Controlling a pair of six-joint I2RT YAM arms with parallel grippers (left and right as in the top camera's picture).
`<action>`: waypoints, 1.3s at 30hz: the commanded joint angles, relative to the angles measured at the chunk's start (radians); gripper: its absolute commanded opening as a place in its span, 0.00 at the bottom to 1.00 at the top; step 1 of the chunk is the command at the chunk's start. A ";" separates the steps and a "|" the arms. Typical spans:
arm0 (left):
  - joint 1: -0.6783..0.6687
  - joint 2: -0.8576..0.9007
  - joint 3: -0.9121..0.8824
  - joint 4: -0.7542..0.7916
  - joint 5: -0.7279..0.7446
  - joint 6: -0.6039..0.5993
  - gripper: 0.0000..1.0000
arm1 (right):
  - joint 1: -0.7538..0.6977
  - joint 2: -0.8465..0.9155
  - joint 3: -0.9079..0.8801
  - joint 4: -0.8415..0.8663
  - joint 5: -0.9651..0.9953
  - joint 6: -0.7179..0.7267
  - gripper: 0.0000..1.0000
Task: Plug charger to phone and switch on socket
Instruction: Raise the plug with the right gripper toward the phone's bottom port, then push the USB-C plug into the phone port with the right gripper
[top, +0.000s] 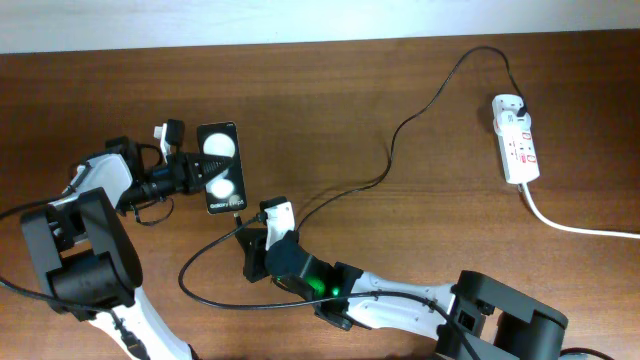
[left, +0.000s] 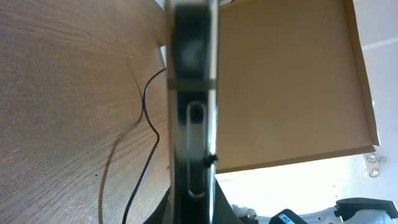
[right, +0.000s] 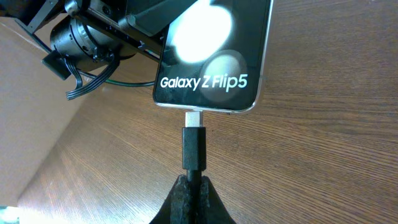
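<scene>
The phone is a black flip phone with two white reflections on its screen, held up left of centre. My left gripper is shut on its left side; the left wrist view shows the phone edge-on between the fingers. My right gripper is shut on the black connector of the charger. The connector's silver tip is just short of the phone's bottom edge. The charger cable runs across the table to the white socket at far right.
A thick white cord leaves the socket toward the right edge. A loop of my right wrist camera's cable lies in front of the phone, beside my right arm. The table's back edge meets a pale wall.
</scene>
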 joint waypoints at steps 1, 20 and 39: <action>0.000 -0.005 0.004 0.002 0.055 0.016 0.00 | 0.006 0.007 0.002 0.005 -0.007 0.005 0.04; -0.010 -0.005 0.010 0.002 0.055 -0.010 0.00 | 0.026 0.078 0.002 0.067 -0.002 0.061 0.04; -0.062 -0.005 0.018 0.060 0.055 -0.089 0.00 | 0.025 0.090 0.003 0.093 0.149 0.004 0.04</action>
